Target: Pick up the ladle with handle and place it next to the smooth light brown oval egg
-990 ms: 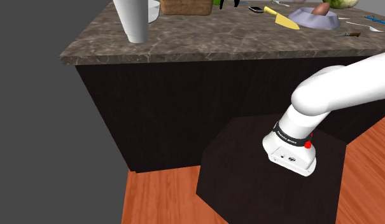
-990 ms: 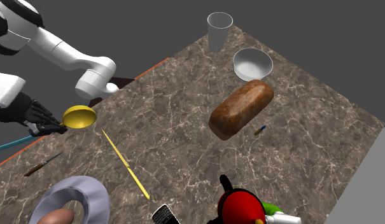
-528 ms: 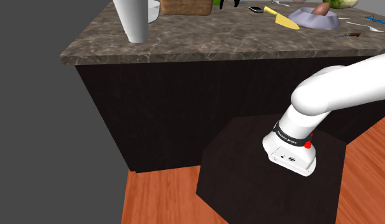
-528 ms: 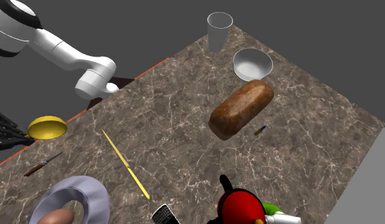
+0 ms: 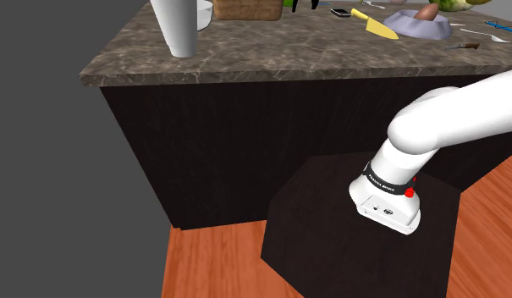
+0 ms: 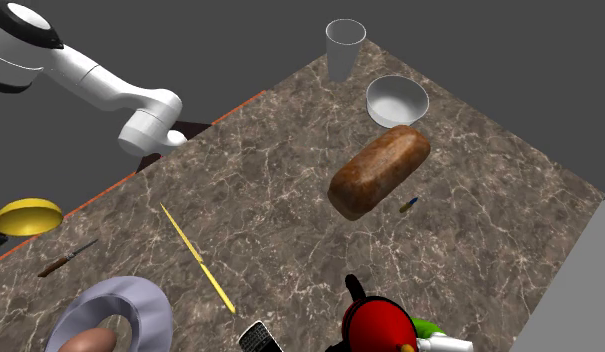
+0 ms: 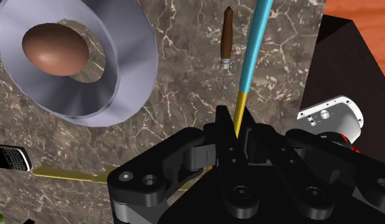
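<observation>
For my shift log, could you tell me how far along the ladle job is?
Done: the gripper is shut on the ladle by its blue-and-yellow handle. In hand: the ladle hangs over the marbled counter. Left: setting it down beside the brown egg, which lies in a grey ring-shaped dish.

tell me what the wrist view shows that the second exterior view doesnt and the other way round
Wrist view, not the second exterior: the gripper shut on the ladle's blue-and-yellow handle. Second exterior, not the wrist: the ladle's yellow bowl, a brown loaf, a white bowl and a tall cup. Both: the brown egg in its grey dish, the brown-handled tool, the black phone and the marble counter.
</observation>
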